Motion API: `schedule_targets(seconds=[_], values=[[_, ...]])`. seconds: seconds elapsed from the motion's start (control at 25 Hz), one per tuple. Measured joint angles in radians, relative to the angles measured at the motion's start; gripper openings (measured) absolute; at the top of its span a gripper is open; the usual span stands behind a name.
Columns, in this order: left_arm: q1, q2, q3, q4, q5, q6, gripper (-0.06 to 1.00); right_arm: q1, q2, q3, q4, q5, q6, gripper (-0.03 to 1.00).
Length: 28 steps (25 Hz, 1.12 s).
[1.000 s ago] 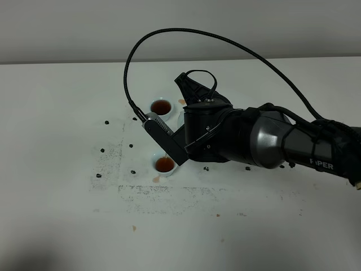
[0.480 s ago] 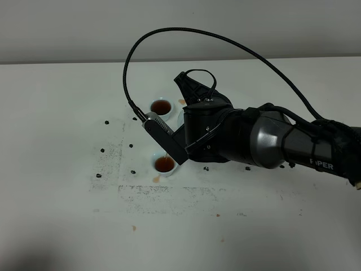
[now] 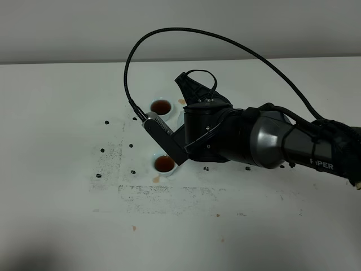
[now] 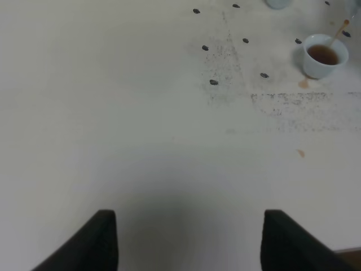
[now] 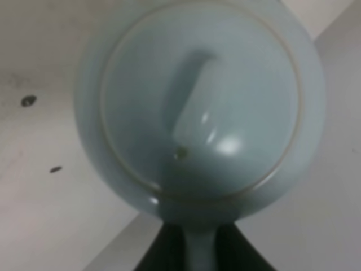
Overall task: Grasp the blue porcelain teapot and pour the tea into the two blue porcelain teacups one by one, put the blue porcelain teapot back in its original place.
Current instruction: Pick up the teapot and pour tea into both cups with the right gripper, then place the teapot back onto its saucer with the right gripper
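Note:
The blue porcelain teapot (image 5: 197,107) fills the right wrist view, seen lid-on, with its knob in the middle. My right gripper (image 5: 200,248) is shut on its loop handle. From the exterior high view the right arm (image 3: 237,135) hides the teapot and hangs over the two blue porcelain teacups. The far teacup (image 3: 161,106) and the near teacup (image 3: 164,164) both hold brown tea. A thin brown stream falls into the near teacup (image 4: 322,55) in the left wrist view. My left gripper (image 4: 192,237) is open above bare table, well away from the cups.
The white table (image 3: 67,113) carries small dark specks (image 3: 102,150) and grey smudges around the cups. A few tea drips (image 3: 156,179) mark the surface near the near cup. A black cable (image 3: 169,34) arcs above the right arm.

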Motion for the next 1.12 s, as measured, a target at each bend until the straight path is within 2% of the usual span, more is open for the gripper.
schedule_targets(seconds=[0.28, 0.56, 0.72, 0.88, 1.04, 1.12], values=[[0.0, 0.0, 0.0, 0.0, 0.0, 0.0, 0.57, 0.0, 0.0, 0.0, 0.032, 0.0, 0.012, 0.08], [0.0, 0.0, 0.0, 0.0, 0.0, 0.0, 0.57, 0.0, 0.0, -0.009, 0.175, 0.001, 0.014, 0.08], [0.0, 0.0, 0.0, 0.0, 0.0, 0.0, 0.57, 0.0, -0.021, -0.027, 0.211, -0.003, 0.024, 0.08], [0.0, 0.0, 0.0, 0.0, 0.0, 0.0, 0.57, -0.001, -0.083, -0.046, 0.255, -0.002, 0.087, 0.08], [0.0, 0.0, 0.0, 0.0, 0.0, -0.001, 0.57, -0.009, -0.16, -0.051, 0.385, 0.007, 0.184, 0.08], [0.0, 0.0, 0.0, 0.0, 0.0, -0.001, 0.57, -0.025, -0.185, -0.051, 0.46, 0.009, 0.276, 0.08]])
